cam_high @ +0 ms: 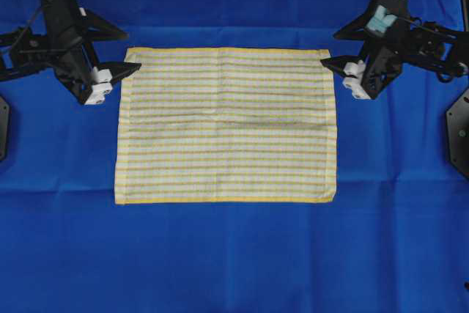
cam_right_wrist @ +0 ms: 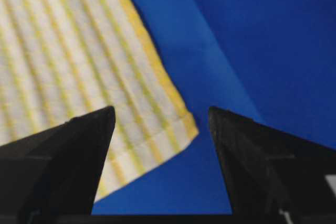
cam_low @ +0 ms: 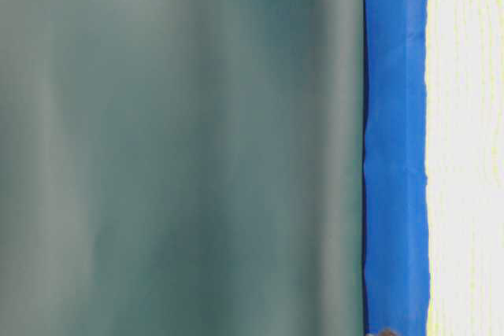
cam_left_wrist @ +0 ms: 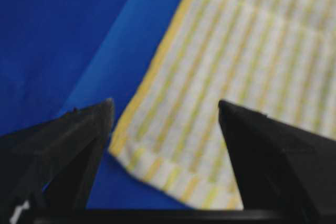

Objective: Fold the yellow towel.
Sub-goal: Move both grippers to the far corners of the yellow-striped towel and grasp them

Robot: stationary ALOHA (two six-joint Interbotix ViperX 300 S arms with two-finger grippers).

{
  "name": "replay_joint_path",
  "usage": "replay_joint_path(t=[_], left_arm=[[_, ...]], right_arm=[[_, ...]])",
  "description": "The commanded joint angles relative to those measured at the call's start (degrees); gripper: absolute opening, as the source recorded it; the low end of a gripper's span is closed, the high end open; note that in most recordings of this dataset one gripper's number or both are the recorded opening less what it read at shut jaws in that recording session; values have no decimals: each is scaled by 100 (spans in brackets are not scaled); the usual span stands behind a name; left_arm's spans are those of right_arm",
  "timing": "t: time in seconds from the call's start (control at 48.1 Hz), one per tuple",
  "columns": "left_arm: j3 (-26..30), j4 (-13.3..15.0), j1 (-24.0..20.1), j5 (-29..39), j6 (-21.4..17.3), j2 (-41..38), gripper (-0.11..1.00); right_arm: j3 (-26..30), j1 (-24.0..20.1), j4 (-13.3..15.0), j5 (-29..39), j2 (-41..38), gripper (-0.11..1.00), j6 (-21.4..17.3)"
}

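We see the yellow towel [cam_high: 226, 126] flat on the blue desk [cam_high: 234, 262]. The left end effector [cam_high: 121, 72] and right end effector [cam_high: 338, 68] stand open at its far corners; the thin hem could probably slip between the fingers.

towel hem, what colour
Yellow hem around the white, yellow-striped towel; clearest in the right wrist view.

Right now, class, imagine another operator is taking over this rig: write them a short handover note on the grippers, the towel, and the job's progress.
Left gripper: open, empty, at the yellow towel's far left corner.
Right gripper: open, empty, at the far right corner.
Towel: spread flat and unfolded on the blue cloth, each corner lying between open gripper fingers in the wrist views.
Done: both grippers lined up on the corners.
Left: grasp both corners, then make the fold.
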State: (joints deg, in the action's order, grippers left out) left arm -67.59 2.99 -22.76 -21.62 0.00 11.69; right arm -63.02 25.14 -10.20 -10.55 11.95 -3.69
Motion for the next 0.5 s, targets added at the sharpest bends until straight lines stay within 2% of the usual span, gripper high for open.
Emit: replay_joint_path(t=[0.0,0.312,0.478], left_arm=[[79,18,-141,-211,-35,-176,75],[70,18,-413,-378,-35,-809,74],[114,18,-483,-413,-35,-1046,70]], right_arm=[[105,88,-26,-229,-246,71,0],[97,272,-176,-677,-835,71,0],[123,325,-255,-809,-1081,67,0]])
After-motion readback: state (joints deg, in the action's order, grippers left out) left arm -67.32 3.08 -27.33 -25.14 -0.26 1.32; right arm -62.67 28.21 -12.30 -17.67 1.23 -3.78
